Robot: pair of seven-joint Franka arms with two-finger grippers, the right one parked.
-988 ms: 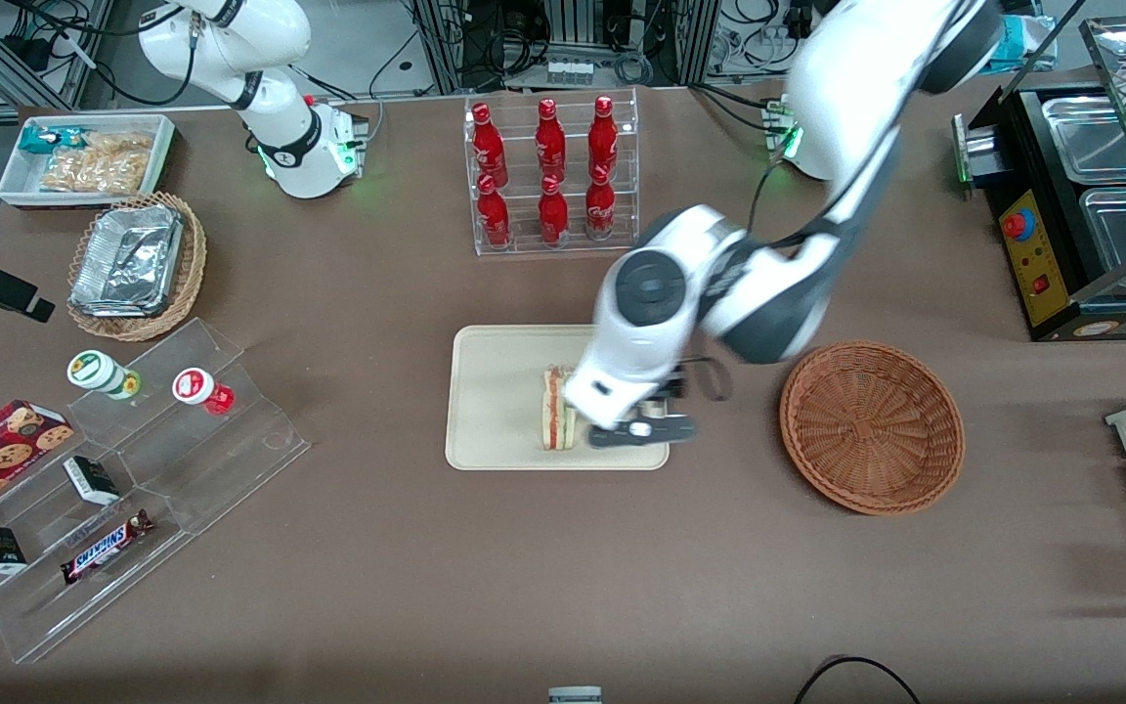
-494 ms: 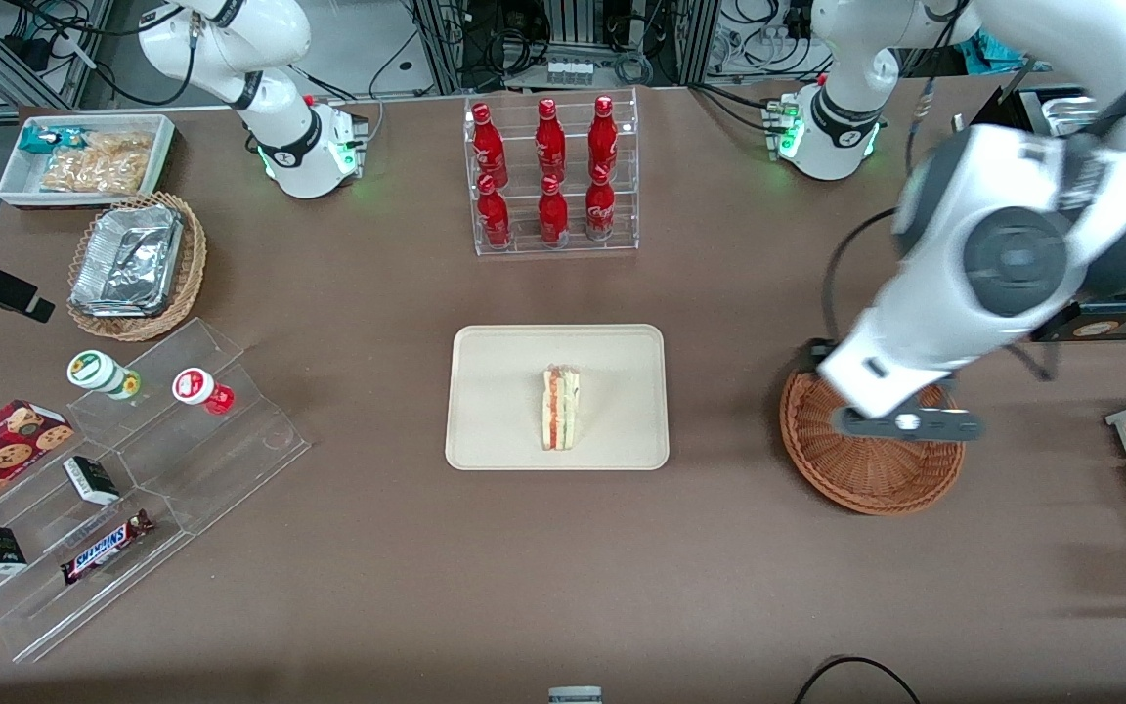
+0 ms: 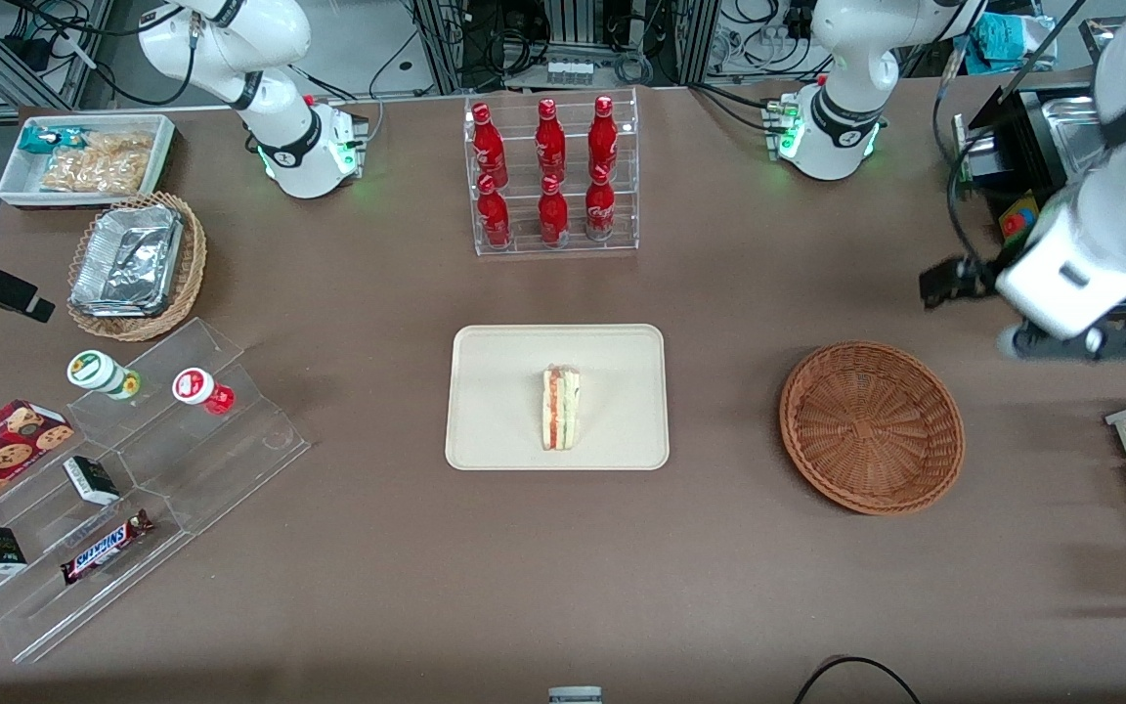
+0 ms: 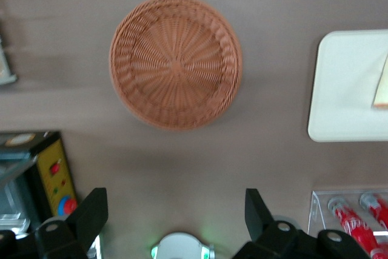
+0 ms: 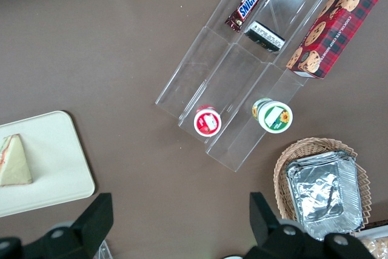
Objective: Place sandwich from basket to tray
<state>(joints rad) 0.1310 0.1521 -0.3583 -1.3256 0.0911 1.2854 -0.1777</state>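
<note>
Pale bread with a red-orange stripe and a thin green layer makes up the sandwich point(image 3: 560, 408), a wedge standing on edge on the cream tray point(image 3: 495, 391), a little toward the working arm's end from the tray's middle. It touches none of the tray's low rim; bare tray shows all around it, more on the parked arm's side.

Taking the tray as the landmark: the reddish-brown basket point(image 3: 871, 426) sits toward the working arm's end of the table, well apart from the tray, with nothing in it and bare brown table point(image 3: 719, 548) between the two. The bottle rack point(image 3: 551, 174) stands farther from the front camera than the tray, with a strip of table between them. The clear stepped shelf point(image 3: 152, 469) lies toward the parked arm's end, also well apart. Nearer the camera than the tray the table is open.

The gripper point(image 4: 176, 213) hangs high, toward the working arm's end from the tray and farther from the camera than the basket. Its fingers point(image 4: 92, 213) are spread wide with nothing between them.
</note>
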